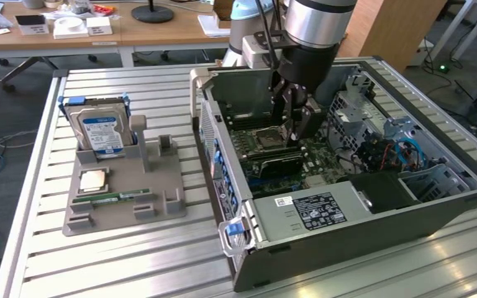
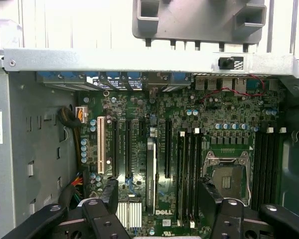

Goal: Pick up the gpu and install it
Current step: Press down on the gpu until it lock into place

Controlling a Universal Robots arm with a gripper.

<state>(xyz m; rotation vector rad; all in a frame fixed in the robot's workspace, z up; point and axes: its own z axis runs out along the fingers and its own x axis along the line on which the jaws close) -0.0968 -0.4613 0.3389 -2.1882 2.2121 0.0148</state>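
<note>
The gpu (image 2: 150, 172) is seated edge-up in a motherboard (image 2: 224, 114) slot, its long axis parallel to neighbouring slots. The gripper (image 2: 159, 186) is pointed downward, spread apart astride it.

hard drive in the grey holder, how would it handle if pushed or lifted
The hard drive looks like a rigid metal block, so probably stiff and fairly heavy for its size. Standing on edge in the grey holder, it would likely be steadied against a sideways push. Its smooth labelled face may be slippery.
</note>
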